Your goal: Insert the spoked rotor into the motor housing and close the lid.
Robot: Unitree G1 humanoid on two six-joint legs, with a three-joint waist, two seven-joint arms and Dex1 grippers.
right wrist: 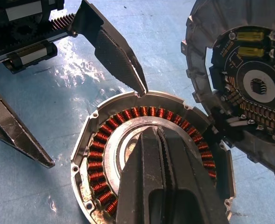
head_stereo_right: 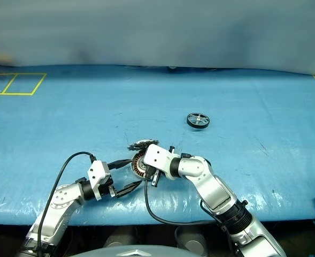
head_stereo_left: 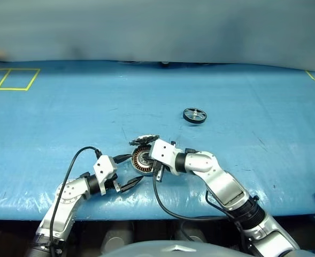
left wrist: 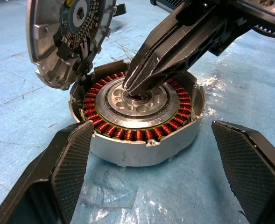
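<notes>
Left pincer (left wrist: 151, 172) gapes wide; right pincer (left wrist: 133, 88) pressed closed.

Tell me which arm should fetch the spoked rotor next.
Left. The left gripper is open and empty, while the shut right gripper is pressed into the motor housing. The spoked rotor lies farther off, though.

spoked rotor (head_stereo_left: 194, 115) behind and right of motor housing (left wrist: 142, 121), well apart

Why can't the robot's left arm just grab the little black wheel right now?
Probably it can't yet: the spoked rotor lies far off across the blue table, while the left gripper sits open beside the motor housing. The right gripper and the raised lid block the way, too.
</notes>
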